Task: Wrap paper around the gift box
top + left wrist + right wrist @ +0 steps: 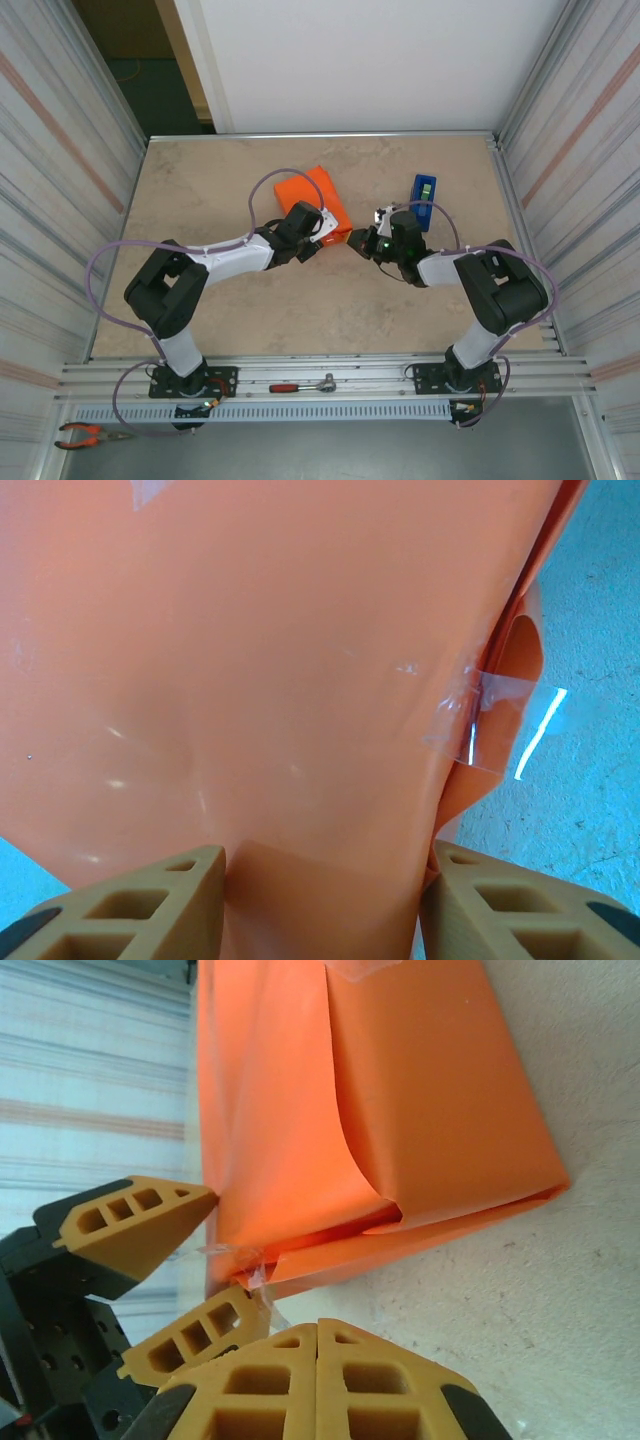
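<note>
Blue tape dispenser [424,200] sits on table [220,190]; ratchet [302,385], pliers [85,434] lie at near edge.

No writing (label, brand or number) is legible.

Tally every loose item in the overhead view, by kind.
Box, wrapped in orange: 1
Tape dispenser: 1
Ratchet: 1
Pliers: 1
Total: 4
</note>
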You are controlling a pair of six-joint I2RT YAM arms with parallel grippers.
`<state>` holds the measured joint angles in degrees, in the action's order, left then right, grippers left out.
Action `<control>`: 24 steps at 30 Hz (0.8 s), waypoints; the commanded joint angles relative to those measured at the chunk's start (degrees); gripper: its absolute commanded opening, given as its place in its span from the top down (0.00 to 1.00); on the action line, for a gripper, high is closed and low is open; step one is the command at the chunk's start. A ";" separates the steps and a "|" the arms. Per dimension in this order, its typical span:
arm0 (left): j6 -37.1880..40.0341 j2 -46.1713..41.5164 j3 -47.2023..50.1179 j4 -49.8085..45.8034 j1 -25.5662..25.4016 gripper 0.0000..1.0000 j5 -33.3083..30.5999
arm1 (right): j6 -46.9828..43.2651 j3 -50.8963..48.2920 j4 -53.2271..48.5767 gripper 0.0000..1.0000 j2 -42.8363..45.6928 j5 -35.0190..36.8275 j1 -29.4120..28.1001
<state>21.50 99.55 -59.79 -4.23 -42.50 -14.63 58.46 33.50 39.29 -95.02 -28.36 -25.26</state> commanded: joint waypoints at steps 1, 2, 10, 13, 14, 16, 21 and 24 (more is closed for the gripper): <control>-0.19 1.83 0.11 -4.85 -0.38 0.50 2.68 | -1.08 0.37 -0.42 1.00 -1.41 -0.53 -0.72; -0.23 1.78 0.20 -4.87 -0.38 0.51 2.77 | -0.90 0.59 -0.03 1.00 -2.15 -0.65 -0.85; -0.24 1.77 0.13 -4.82 -0.39 0.51 2.80 | -0.34 3.78 0.98 1.00 -6.42 -1.26 -1.81; -0.19 1.81 0.17 -4.82 -0.37 0.51 2.86 | -0.27 5.25 1.02 1.00 -7.73 -1.41 -1.92; -0.17 1.81 0.16 -4.84 -0.38 0.50 2.84 | -0.27 5.79 1.08 1.00 -8.30 -1.42 -1.90; -0.16 1.88 0.13 -4.83 -0.39 0.51 2.82 | -0.19 6.81 1.31 1.00 -9.14 -1.59 -1.74; -0.03 1.96 0.07 -5.00 -0.50 0.51 2.80 | 0.07 8.81 1.96 1.00 -11.22 -2.33 -1.26; -0.01 2.13 0.02 -5.08 -0.52 0.51 2.66 | 0.68 9.22 3.45 1.00 -12.26 -3.02 -0.70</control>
<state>21.69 99.55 -59.90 -4.29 -42.50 -14.61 58.46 41.19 40.45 -105.84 -30.02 -26.48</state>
